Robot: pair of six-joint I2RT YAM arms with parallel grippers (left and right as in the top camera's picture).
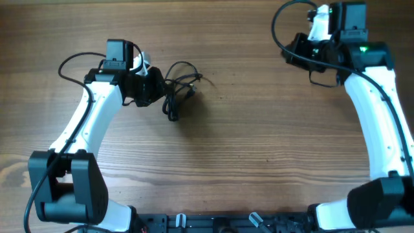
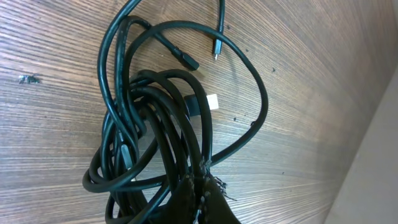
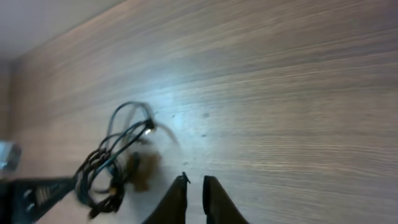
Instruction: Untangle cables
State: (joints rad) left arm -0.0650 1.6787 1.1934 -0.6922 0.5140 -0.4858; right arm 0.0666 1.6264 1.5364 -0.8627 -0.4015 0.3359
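Note:
The cables [image 1: 179,88] lie as a bunch of thin black cords left of the table's middle. In the left wrist view the cables [image 2: 155,124] form overlapping loops, with a white plug [image 2: 213,101] and small black plugs [image 2: 186,60] at the far side. My left gripper [image 1: 154,87] sits at the bunch's left edge; its gripper tips [image 2: 202,186] are shut, pinching strands of the tangle. My right gripper [image 1: 291,53] hovers far off at the back right. Its jaws [image 3: 194,186] stand slightly apart with nothing between them, and the cables [image 3: 112,165] show blurred in the distance.
The wooden table [image 1: 259,142] spreads around the bunch. The arm bases stand at the front left [image 1: 68,188] and front right [image 1: 375,200]. A table edge [image 2: 367,155] shows at the right in the left wrist view.

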